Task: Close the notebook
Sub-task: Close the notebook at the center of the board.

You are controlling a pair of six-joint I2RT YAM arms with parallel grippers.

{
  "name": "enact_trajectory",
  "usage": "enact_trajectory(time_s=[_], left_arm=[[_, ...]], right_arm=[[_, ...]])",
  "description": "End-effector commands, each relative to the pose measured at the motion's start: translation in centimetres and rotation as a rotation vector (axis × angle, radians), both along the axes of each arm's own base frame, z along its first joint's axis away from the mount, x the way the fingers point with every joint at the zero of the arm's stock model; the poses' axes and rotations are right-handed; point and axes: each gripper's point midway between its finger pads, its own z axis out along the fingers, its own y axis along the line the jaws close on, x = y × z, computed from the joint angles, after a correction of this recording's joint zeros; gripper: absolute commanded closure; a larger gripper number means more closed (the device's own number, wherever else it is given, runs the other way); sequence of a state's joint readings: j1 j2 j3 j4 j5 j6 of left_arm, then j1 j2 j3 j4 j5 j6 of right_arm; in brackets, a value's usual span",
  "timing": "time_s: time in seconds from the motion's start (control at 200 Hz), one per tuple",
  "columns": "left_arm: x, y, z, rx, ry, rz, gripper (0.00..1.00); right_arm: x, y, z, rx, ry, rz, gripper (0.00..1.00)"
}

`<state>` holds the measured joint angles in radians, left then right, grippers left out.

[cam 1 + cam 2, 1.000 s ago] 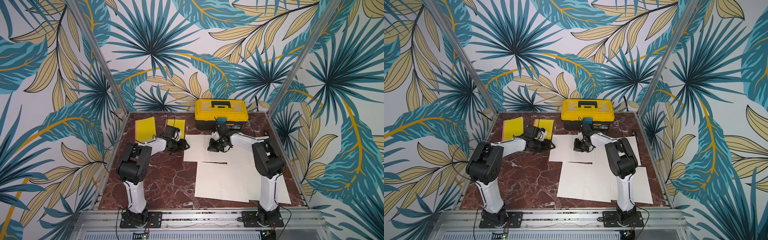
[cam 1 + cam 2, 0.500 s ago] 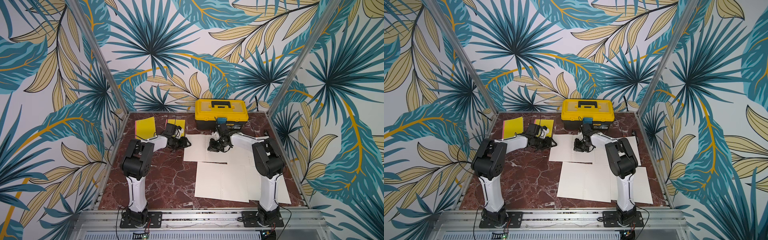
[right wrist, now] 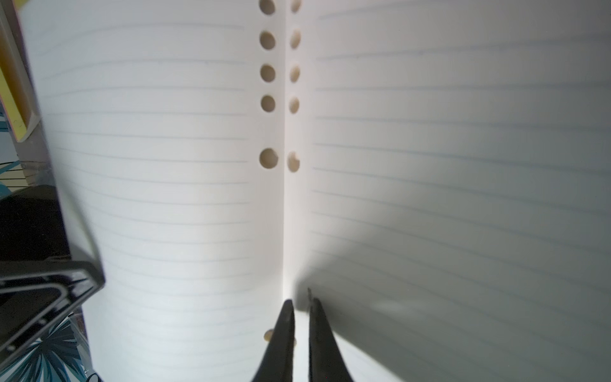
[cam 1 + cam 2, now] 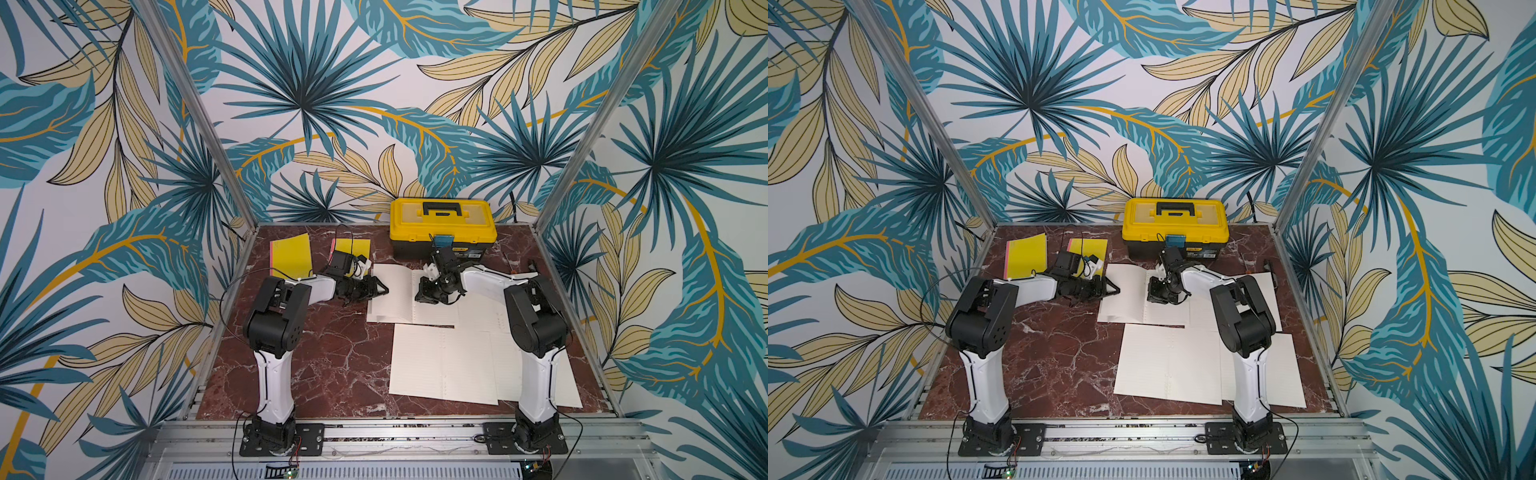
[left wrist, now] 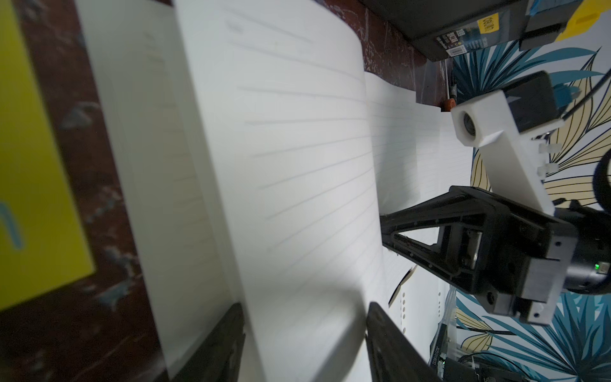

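Far side of the marble table (image 4: 332, 353), just in front of the yellow toolbox (image 4: 442, 226): open ruled notebook (image 4: 395, 301), pages up, not yet closed.

- Right gripper (image 3: 301, 301): jaws nearly together, holding nothing. The tips are at the spine gutter below the punch holes, on or just over the paper. Probably a hold-down.
- Left gripper (image 4: 384, 287): jaws apart at the notebook's left edge, a finger on either side of the raised left-hand leaves (image 5: 281, 165). No pinch is visible.
- Step in hand: taking up the left half to fold it over.
- Next move calls for: closing on those leaves, then sweeping them across the spine once the right gripper is clear.
- Change over the last second: the left gripper has advanced from beside the small yellow booklet (image 4: 351, 245) to the page edge. The right gripper is unmoved.
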<state>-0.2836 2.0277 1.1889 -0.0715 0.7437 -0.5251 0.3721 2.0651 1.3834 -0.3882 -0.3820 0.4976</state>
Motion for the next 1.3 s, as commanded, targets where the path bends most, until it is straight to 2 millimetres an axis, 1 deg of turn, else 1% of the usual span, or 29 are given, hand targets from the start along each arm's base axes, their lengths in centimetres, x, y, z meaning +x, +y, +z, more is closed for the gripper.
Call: enact_trajectory(time_s=[0.0,0.225,0.37,0.486,0.601,0.821,0.966,1.101,1.292], left_arm=[[-0.8,-0.7,-0.3,-0.044,0.024,-0.025,0.40],[-0.8,-2.3,1.7,-0.138,-0.010,-0.060,0.40],[-0.9,-3.8,3.0,-0.171,-0.036,-0.101,0.40],[-1.0,-5.1,4.0,-0.186,-0.061,-0.128,0.40],[-0.9,-6.2,4.6,-0.186,-0.072,-0.146,0.40],[-0.7,-7.5,5.8,-0.190,-0.092,-0.159,0.40],[-0.7,-8.1,6.7,-0.197,-0.110,-0.166,0.40],[-1.0,-9.2,7.8,-0.208,-0.129,-0.189,0.39],[-1.5,-11.1,8.0,-0.220,-0.136,-0.228,0.39]], right_arm=[[-2.6,-0.4,-3.6,-0.052,0.114,0.005,0.87],[-2.6,-0.2,-3.5,-0.045,0.108,0.008,0.87],[-2.6,-0.1,-3.0,-0.034,0.099,0.016,0.87],[-2.5,0.2,-1.9,-0.018,0.075,0.028,0.87],[-2.3,0.5,-0.5,0.001,0.053,0.038,0.87],[-2.3,0.3,1.9,0.020,0.014,0.035,0.87],[-2.4,-0.7,4.1,0.014,-0.029,0.014,0.87],[-2.5,-2.6,6.1,0.008,-0.069,-0.024,0.87],[-2.9,-5.2,8.0,-0.008,-0.097,-0.070,0.86]])
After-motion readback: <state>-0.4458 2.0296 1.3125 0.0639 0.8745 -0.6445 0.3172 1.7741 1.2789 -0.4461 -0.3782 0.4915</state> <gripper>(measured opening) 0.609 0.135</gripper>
